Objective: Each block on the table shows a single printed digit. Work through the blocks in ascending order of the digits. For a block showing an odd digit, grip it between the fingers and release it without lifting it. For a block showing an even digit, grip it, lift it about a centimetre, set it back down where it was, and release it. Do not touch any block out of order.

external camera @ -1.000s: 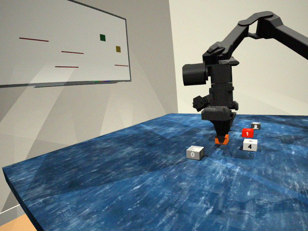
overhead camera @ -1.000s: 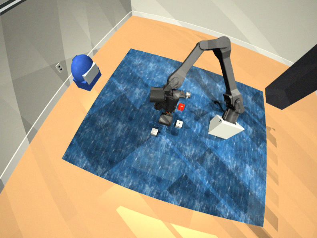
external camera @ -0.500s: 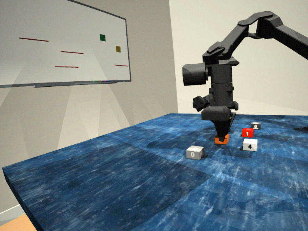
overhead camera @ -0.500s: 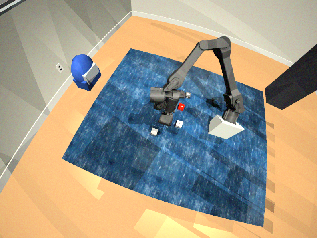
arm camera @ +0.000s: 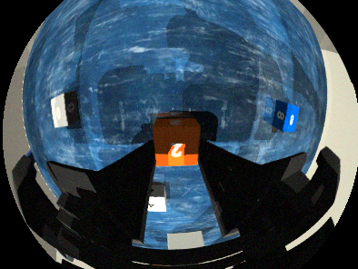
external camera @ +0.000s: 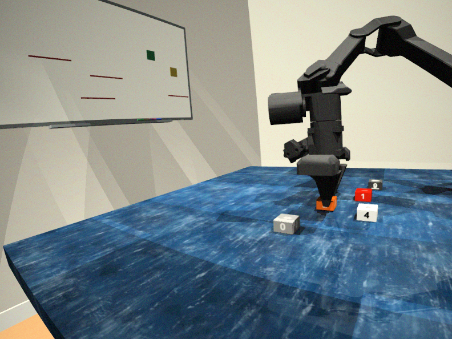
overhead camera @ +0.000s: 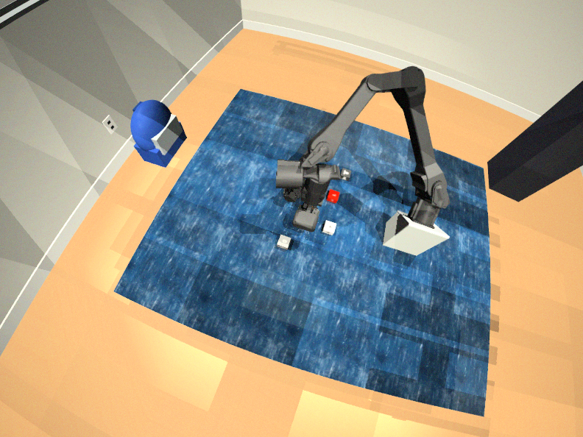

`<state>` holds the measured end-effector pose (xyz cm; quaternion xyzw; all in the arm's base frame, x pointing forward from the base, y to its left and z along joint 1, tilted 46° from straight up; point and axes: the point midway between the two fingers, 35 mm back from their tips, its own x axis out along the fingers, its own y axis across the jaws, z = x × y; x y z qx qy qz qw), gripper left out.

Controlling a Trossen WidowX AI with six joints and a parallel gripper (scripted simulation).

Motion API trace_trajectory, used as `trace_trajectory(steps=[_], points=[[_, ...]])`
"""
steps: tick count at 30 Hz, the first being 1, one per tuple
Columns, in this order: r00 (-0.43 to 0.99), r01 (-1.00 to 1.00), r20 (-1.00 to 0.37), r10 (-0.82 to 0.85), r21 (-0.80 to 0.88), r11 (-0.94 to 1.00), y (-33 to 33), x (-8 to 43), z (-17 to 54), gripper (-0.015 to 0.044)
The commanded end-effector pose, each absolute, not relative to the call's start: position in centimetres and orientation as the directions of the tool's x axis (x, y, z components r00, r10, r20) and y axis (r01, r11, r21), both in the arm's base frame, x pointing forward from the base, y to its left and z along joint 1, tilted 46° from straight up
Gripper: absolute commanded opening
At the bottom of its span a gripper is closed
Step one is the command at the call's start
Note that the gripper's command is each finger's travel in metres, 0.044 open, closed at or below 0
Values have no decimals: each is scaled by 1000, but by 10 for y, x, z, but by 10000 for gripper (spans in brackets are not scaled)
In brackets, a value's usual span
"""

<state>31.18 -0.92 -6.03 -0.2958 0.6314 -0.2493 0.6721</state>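
My gripper (external camera: pixel 326 200) (arm camera: pixel 175 144) is shut on the orange block (external camera: pixel 332 204) (arm camera: pixel 162 160), which shows a 2. The block is at or just above the table; no clear gap shows. A light grey 0 block (overhead camera: pixel 283 241) (external camera: pixel 283 226) (arm camera: pixel 58 112) is nearest the exterior camera. A white 4 block (overhead camera: pixel 329 228) (external camera: pixel 366 213) (arm camera: pixel 157 204) and a red 1 block (overhead camera: pixel 333 196) (external camera: pixel 362 196) stand beside the gripper. A dark grey 9 block (overhead camera: pixel 345 174) (external camera: pixel 375 185) is farther back. A blue 8 block (arm camera: pixel 286 116) shows only in the wrist view.
The blocks stand on the blue table (overhead camera: pixel 338 301) (external camera: pixel 164 266). The arm's white base (overhead camera: pixel 415 237) is right of them in the top view. A blue object (overhead camera: pixel 150 126) is beyond the left edge, and a dark box (overhead camera: pixel 531 150) is beyond the right edge.
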Motion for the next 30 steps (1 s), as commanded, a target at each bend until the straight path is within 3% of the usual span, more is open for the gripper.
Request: trace_trajectory(steps=[1,30], points=[[84,-35,-702,-708,-712,702,-4,313,-55,120],[84,-35,-701,-708,-712,701,-11,314,-62,120]])
